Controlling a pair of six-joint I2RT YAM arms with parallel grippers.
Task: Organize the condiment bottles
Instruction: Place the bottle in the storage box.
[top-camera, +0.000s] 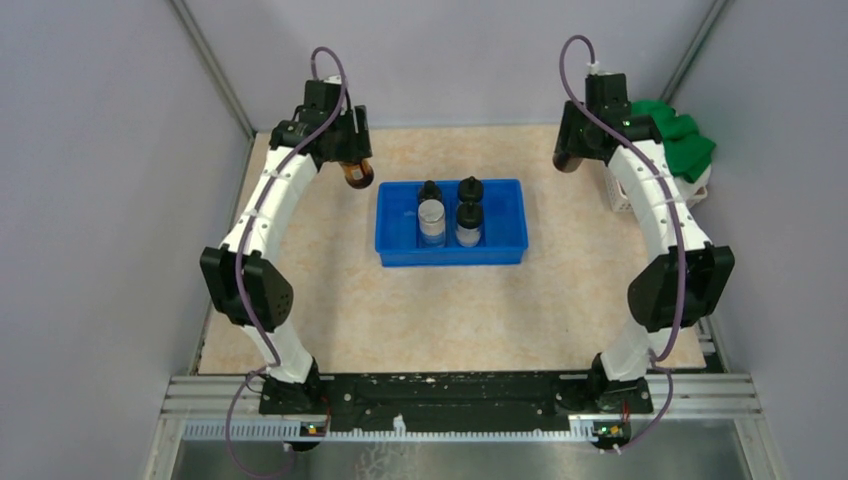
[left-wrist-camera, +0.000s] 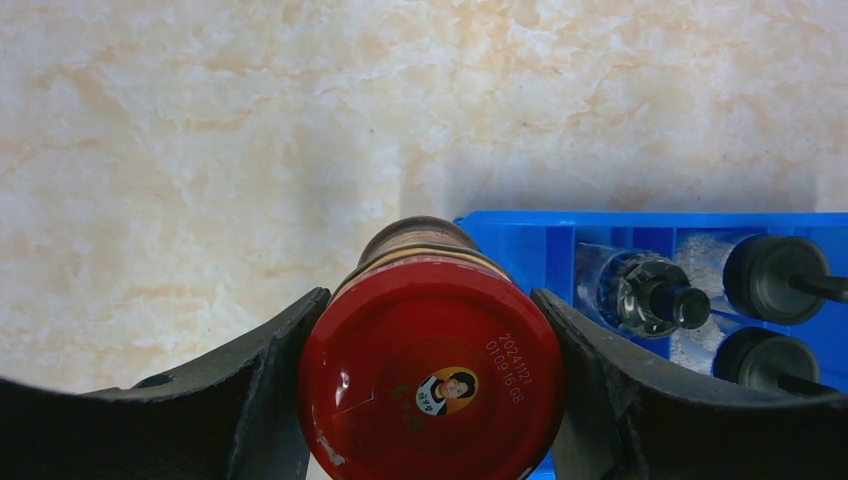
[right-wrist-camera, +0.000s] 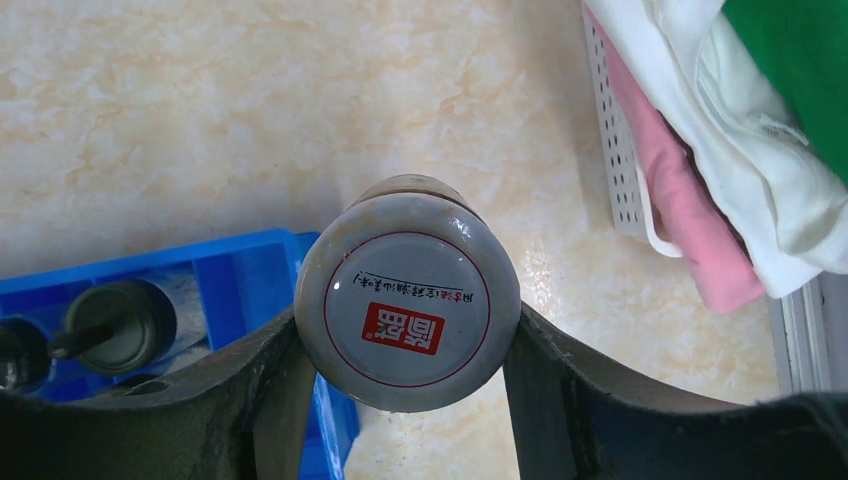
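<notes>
The left gripper (left-wrist-camera: 430, 330) has its jaws spread fairly wide and pressed against both sides of a red-capped jar (left-wrist-camera: 430, 385), cap toward the wrist, just beside the left end of the blue tray (top-camera: 386, 222). The right gripper (right-wrist-camera: 405, 335) grasps a grey-capped jar (right-wrist-camera: 408, 305) the same way, off the tray's right end and near a pile of cloths (right-wrist-camera: 770, 130). Three black-capped bottles (top-camera: 432, 218) and a white-lidded jar stand upright in the tray, on the marbled table (top-camera: 330, 300).

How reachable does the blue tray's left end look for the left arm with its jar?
Probably yes: the left tool grips the red-capped jar right beside the blue tray, whose left end looks bare; the bottles stand mid-tray.
</notes>
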